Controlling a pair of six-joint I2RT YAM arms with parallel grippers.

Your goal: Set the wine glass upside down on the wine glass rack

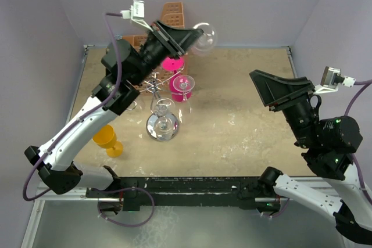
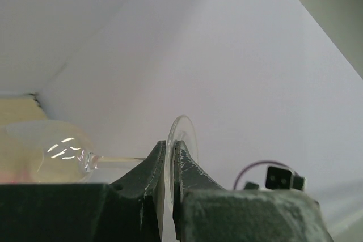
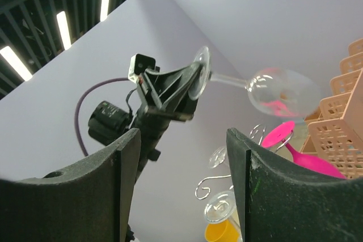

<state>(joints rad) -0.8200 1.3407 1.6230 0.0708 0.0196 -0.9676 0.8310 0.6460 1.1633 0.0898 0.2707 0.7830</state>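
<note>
Past the gaping right hand, the left hand pinches the wine glass by its foot.

White-black arms, purple cables, green LEDs

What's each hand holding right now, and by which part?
The left hand pinches the clear wine glass by its round foot, bowl sticking out sideways. The right hand is open and holds nothing.

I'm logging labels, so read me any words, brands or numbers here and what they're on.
No text can be read.
The wine glass, the wine glass rack, the orange basket and the yellow cup carry no lettering.
The white plug on the left arm's cable is too small to tell.
</note>
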